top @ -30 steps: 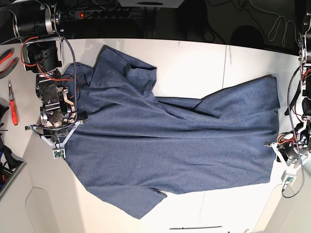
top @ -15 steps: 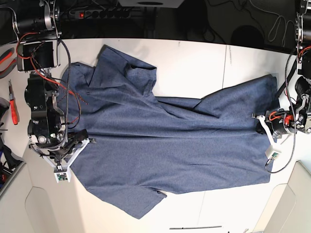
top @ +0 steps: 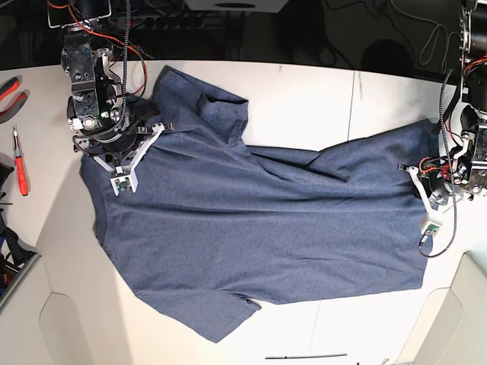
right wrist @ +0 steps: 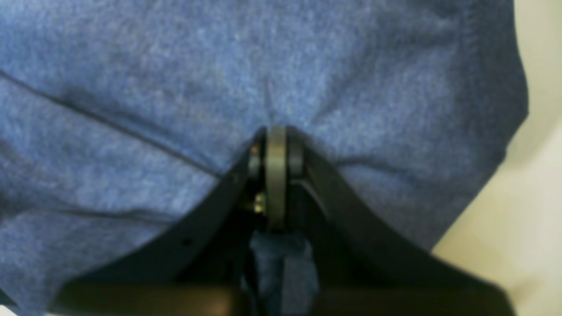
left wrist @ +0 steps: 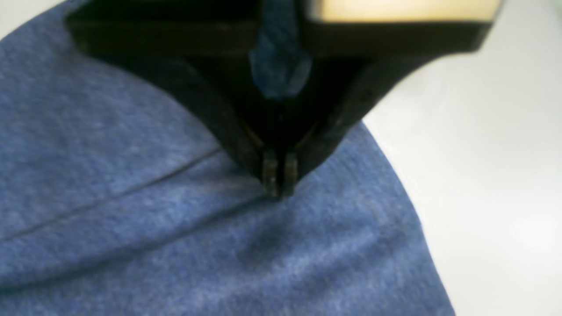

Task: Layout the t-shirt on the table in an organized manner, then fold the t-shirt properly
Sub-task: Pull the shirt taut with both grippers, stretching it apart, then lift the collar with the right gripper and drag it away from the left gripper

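Note:
The heathered navy t-shirt point(top: 266, 220) lies spread across the off-white table point(top: 304, 91), shoulders toward the view's left and hem toward the right. No lettering shows. One sleeve point(top: 205, 103) points to the far edge and the other point(top: 217, 315) to the near edge. My right gripper point(top: 122, 156) is over the shoulder area at the left; the wrist view shows it point(right wrist: 276, 136) shut on a pinch of shirt cloth point(right wrist: 131, 87). My left gripper point(top: 426, 190) is at the hem; it point(left wrist: 279, 182) is shut on shirt cloth point(left wrist: 131, 245) near the edge.
Red-handled tools point(top: 20, 163) lie at the table's left edge. A power strip and cables point(top: 167, 19) run behind the far edge. A thin dark seam point(top: 351, 106) crosses the table. Pale panels point(top: 456, 319) stand at the near corners.
My right gripper has moved from the shirt's near-left edge up toward the far shoulder. The bunched left part now lies flatter. My left gripper has moved well along the hem.

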You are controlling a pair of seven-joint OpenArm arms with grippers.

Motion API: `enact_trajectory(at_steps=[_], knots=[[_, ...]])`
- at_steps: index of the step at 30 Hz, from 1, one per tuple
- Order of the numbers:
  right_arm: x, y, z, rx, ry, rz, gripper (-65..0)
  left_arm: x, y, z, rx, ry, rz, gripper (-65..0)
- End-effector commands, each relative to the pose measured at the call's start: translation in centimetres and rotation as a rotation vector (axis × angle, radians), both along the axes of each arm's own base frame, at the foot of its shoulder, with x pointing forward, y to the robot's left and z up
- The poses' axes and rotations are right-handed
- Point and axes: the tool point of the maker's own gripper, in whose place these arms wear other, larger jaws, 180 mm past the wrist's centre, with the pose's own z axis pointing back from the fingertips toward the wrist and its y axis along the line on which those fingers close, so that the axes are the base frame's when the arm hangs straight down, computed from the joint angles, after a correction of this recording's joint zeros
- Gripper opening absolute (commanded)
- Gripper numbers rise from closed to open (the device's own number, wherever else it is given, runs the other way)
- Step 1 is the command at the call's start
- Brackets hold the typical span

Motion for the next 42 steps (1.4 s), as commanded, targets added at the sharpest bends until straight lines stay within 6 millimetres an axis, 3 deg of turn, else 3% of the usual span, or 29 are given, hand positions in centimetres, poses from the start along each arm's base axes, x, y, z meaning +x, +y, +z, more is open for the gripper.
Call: enact_trajectory(at_steps=[1, 6, 11, 19, 23, 24, 26, 28, 31, 34, 42], knots=[[-1.4, -0.9, -0.8, -0.041, 0.068, -0.006, -65.0, 1.3, 1.2, 1.5, 0.029, -0.051, 0.006, -65.0], [1.0, -1.7, 0.6, -0.048, -0.037, -0.023, -65.0, 2.7, 1.2, 1.2, 0.062, -0.103, -0.014, -65.0], [3.5, -2.7, 2.2, -0.067, -0.098, -0.053, -65.0, 4.8, 3.7, 1.7, 0.148, -0.163, 0.038, -65.0], [6.3, -2.8, 4.1, -0.066, -0.162, -0.061, -65.0, 9.1, 6.8, 7.8, 0.159, -0.35, 0.176, -65.0], [7.3, -2.5, 5.6, -0.06, -0.21, -0.054, -65.0, 10.3, 5.7, 10.6, 0.056, -0.395, 0.159, -65.0], [7.5, -2.2, 6.2, -0.056, -0.228, -0.045, -62.7, 10.5, 5.1, 11.1, 0.034, -0.388, 0.134, -60.6], [7.9, -1.5, 7.8, -0.046, -0.265, -0.013, -49.8, 10.8, 3.8, 11.9, -0.01, -0.371, 0.093, -50.2], [8.0, -0.5, 9.7, -0.021, -0.302, 0.015, -46.7, 11.0, 2.5, 12.5, -0.053, -0.36, 0.066, -42.5], [6.4, 1.3, 12.0, 0.039, -0.318, 0.049, -46.8, 10.9, 0.9, 12.9, -0.099, -0.345, 0.041, -40.6], [2.8, 2.5, 12.4, 0.069, -0.299, 0.085, -46.8, 10.1, -0.7, 12.7, -0.097, -0.345, -0.022, -40.6], [-7.8, 3.9, 8.7, 0.142, -0.101, 0.087, -46.8, 7.2, -5.7, 11.9, -0.063, -0.366, -0.185, -40.6]])
